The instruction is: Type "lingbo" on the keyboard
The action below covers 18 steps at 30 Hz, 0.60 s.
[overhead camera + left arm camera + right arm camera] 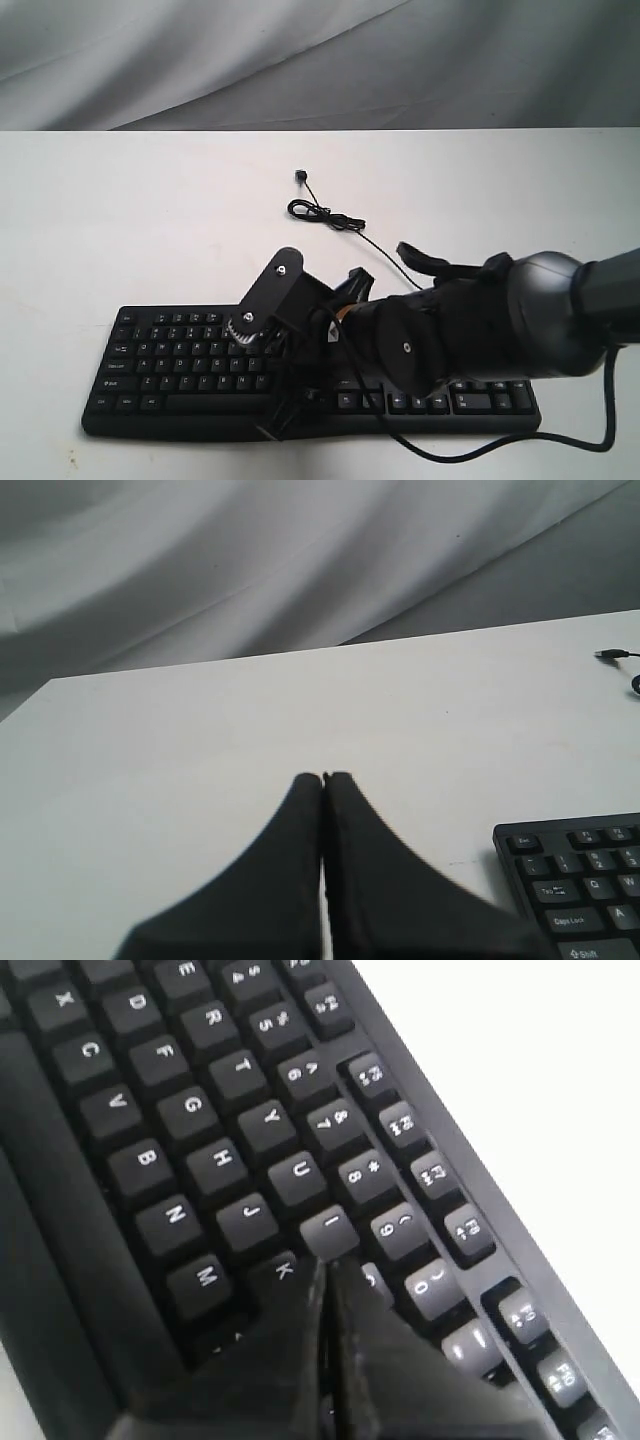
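My right hand [325, 1272] has its two black fingers pressed together, tips right at the edge of the I key [330, 1228], though I cannot tell whether they bear on it. The bulky dark grey arm [520, 315] carrying it reaches in from the right edge of the exterior frame. My left hand [322, 780] is pressed together too, over bare white worktop [200, 740] near one corner of the wide black plastic keyboard [170, 370], which lies across the lower middle of the exterior frame with its thin black cable [325, 215] coiled above it at centre.
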Motion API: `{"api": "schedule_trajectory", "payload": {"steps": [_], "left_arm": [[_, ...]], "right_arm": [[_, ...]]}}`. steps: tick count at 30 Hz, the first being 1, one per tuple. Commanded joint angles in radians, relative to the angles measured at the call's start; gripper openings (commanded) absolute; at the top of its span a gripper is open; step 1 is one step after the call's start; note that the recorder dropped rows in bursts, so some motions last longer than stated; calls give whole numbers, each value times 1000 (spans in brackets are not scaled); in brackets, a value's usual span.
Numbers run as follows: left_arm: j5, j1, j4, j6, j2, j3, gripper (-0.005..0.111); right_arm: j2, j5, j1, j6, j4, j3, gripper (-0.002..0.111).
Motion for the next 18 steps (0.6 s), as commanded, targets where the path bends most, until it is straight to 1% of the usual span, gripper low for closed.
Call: {"api": "schedule_trajectory", "payload": {"steps": [1, 5, 10, 18], "left_arm": [[-10, -7, -2, -4, -4, 5, 0], [-10, -7, -2, -4, -4, 5, 0], [-10, -7, -2, -4, -4, 5, 0], [-10, -7, -2, -4, -4, 5, 0]], "right_arm": [[-44, 6, -2, -7, -18, 0, 0], [-35, 19, -2, -7, -38, -32, 0], [28, 41, -2, -7, -56, -101, 0], [67, 33, -11, -7, -75, -104, 0]]}}
